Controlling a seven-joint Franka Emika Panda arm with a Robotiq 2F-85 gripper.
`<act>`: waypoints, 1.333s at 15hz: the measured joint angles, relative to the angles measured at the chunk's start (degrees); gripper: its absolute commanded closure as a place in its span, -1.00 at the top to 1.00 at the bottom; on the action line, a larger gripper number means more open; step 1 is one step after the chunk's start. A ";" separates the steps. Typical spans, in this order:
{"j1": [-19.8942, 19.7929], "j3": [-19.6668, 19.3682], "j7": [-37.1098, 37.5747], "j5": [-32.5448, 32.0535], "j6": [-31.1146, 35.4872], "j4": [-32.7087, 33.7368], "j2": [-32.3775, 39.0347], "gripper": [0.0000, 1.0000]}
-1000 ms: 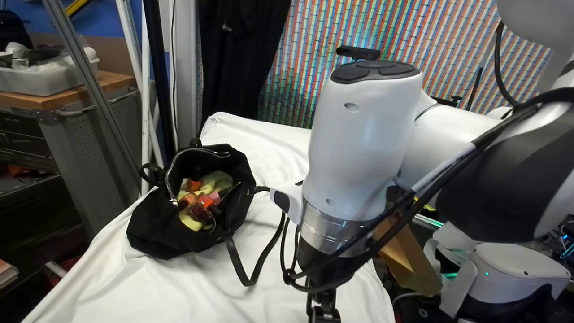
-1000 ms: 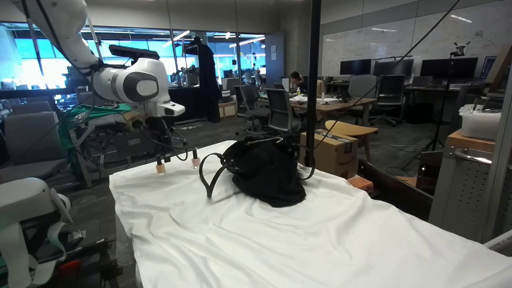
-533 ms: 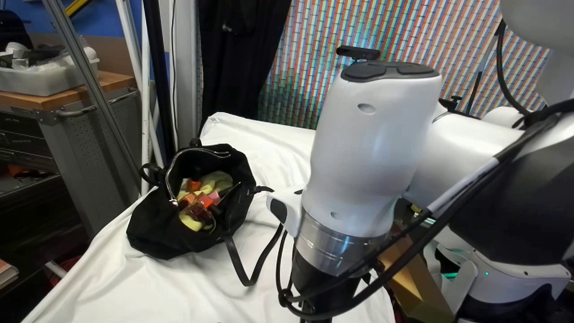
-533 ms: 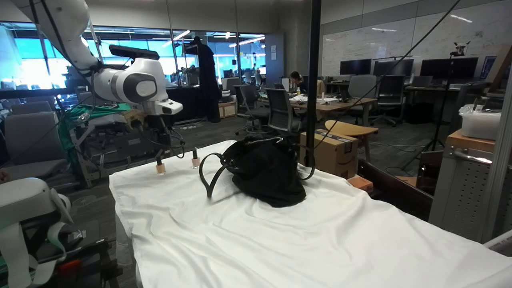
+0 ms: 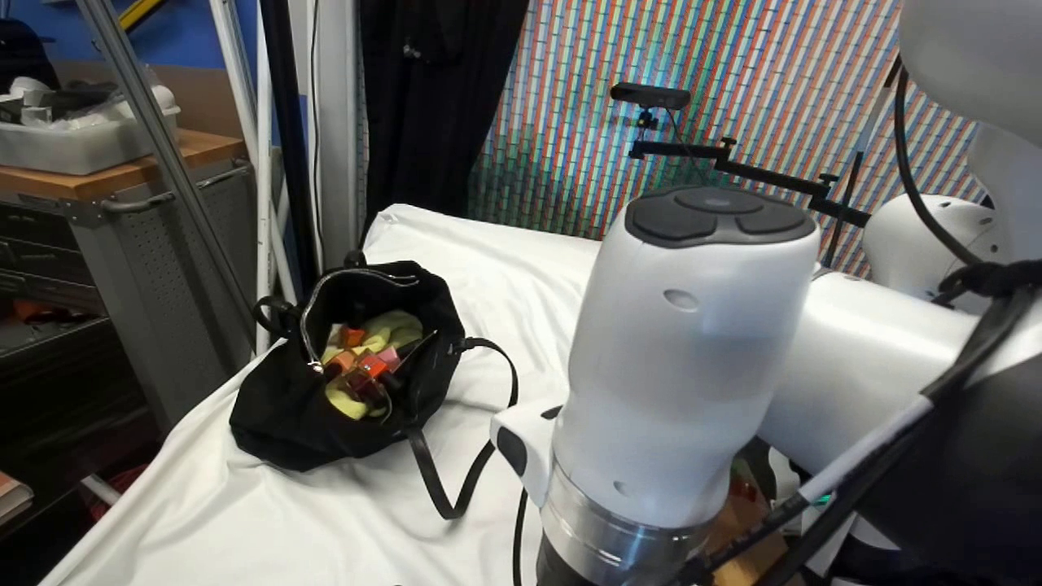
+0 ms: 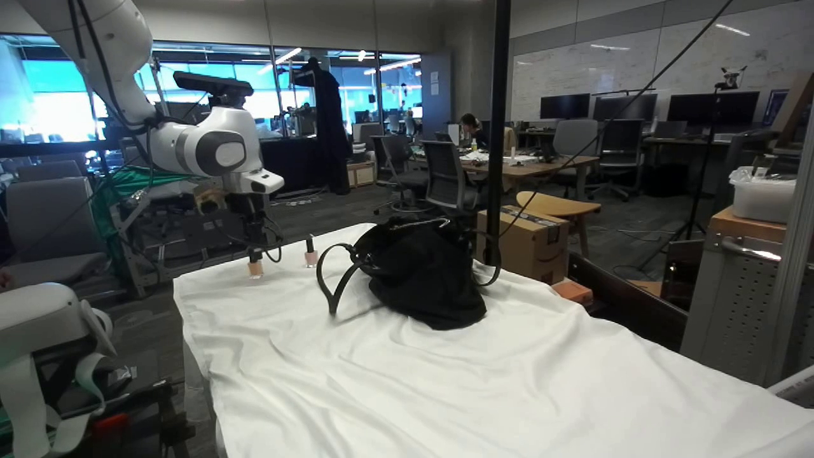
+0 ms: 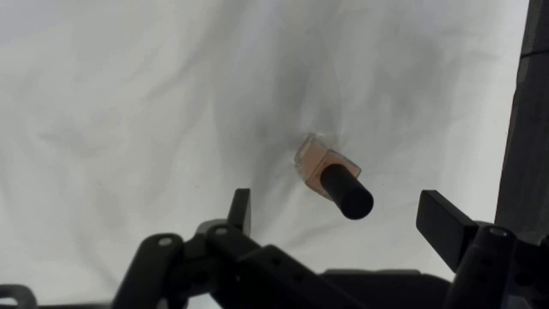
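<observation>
In the wrist view my gripper stands open, a wide gap between its fingers. A small peach nail polish bottle with a black cap stands upright on the white cloth ahead of them, its cap reaching into the gap without contact. An exterior view has the gripper low over the orange-toned bottle, its fingertips hard to make out against the dark background. A pinkish bottle stands close by. The open black bag holds several coloured bottles and yellow cloth. The fingers fall outside that exterior view.
The bag's strap loops onto the white-covered table, towards the bottles. In the wrist view the table's edge runs along the right. A black pole rises behind the bag. A white headset lies off the table's near left.
My arm has drifted slightly left in an exterior view, and the gripper is over the orange-toned bottle. Bag and bottles have stayed put.
</observation>
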 measured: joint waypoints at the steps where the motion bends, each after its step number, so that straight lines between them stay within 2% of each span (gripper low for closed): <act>1: 0.27 -0.01 0.32 0.00 0.30 0.17 0.55 1.00; 9: 1.96 -1.23 1.34 -0.42 0.68 2.19 5.10 1.00; 13: 3.32 -3.15 1.51 -2.19 0.72 3.56 7.54 1.00; 20: 4.98 -5.36 2.53 -4.34 0.77 5.00 8.43 1.00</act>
